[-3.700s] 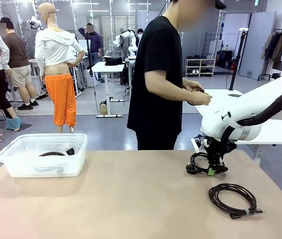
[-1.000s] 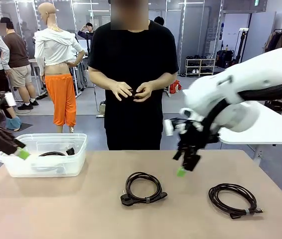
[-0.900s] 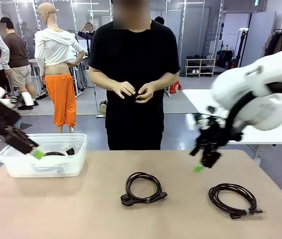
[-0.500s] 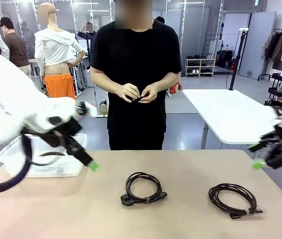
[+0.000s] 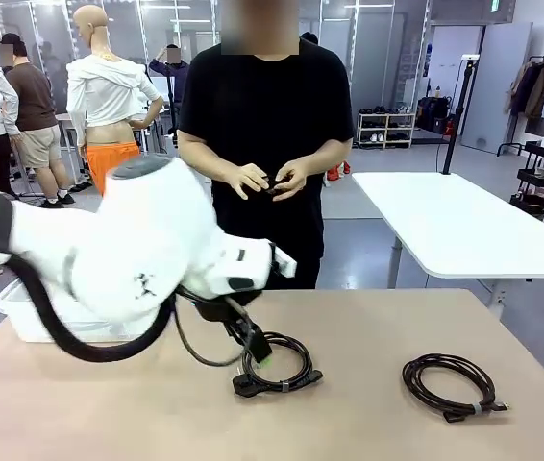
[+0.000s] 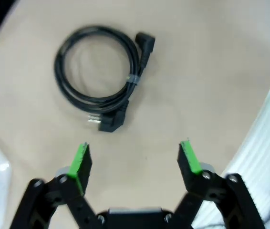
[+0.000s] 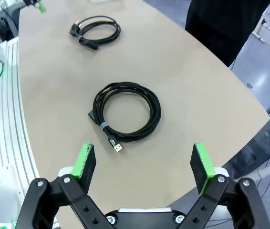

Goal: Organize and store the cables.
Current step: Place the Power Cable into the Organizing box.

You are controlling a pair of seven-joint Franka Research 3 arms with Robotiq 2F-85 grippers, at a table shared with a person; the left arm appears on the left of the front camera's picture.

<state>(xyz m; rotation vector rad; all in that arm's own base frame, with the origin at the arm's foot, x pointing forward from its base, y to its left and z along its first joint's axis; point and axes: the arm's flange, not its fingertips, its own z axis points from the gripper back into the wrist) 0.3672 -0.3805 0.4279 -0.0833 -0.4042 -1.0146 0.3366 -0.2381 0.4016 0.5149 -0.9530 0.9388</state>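
Note:
A black cable coil [image 5: 278,363] with plug ends lies at the table's middle. My left gripper [image 5: 258,346] hangs just over its left rim, apart from it. In the left wrist view that coil [image 6: 98,70] lies beyond my open left gripper [image 6: 135,157], with nothing between the fingers. A second coil [image 5: 449,384], with a pale tie band, lies at the right. The right wrist view looks down on this coil [image 7: 126,112] from well above, and my right gripper [image 7: 143,161] stands open short of it. The third cable is hidden.
A clear plastic bin [image 5: 20,325] stands at the table's left, mostly behind my left arm. A person in black stands at the far edge, with both hands [image 5: 270,180] together at the waist. The table's rounded edge [image 7: 230,143] runs near the banded coil.
My left arm has swung in from the left to just above the middle coil. My right arm has pulled away to the right and out of the front view.

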